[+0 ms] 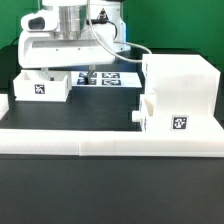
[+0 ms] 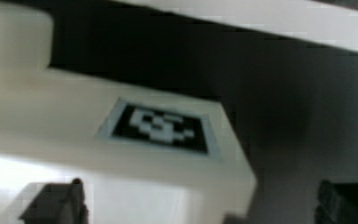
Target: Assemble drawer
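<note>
On the black table [image 1: 100, 120] against a green backdrop, the large casing [image 1: 178, 92] stands at the exterior view's right, one tray box [image 1: 40, 86] lies left beside the gripper [image 2: 202, 203], whose fingers [image 2: 55, 203] spread wide, holding nothing, tips cut off.

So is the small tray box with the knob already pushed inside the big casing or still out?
Partly in: the tray box protrudes from the casing, its knob and tagged side visible.
</note>
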